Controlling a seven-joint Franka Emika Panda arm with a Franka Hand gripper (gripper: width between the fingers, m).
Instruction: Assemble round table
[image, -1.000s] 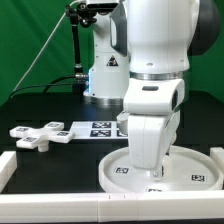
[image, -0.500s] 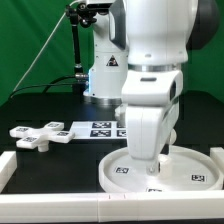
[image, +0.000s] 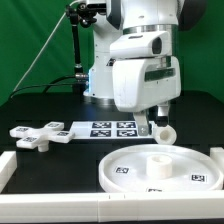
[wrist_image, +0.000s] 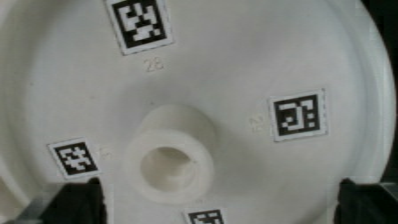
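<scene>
The large round disc lies flat at the front on the exterior view's right, tags on its top and a short raised hub at its middle. In the wrist view the disc fills the picture, and its hub has a hole. The short thick post lies behind the disc, beside the marker board. The cross-shaped piece lies at the exterior view's left. My gripper hangs above the disc's far edge, open and empty. Its dark fingertips stand wide apart behind the hub.
The marker board lies flat behind the disc. A low white wall runs along the table's front, with another piece at the exterior view's left. The robot's base stands at the back.
My arm has risen from low over the disc, and the hand now hangs higher and farther back. The disc's hub and the post behind it have come into view.
</scene>
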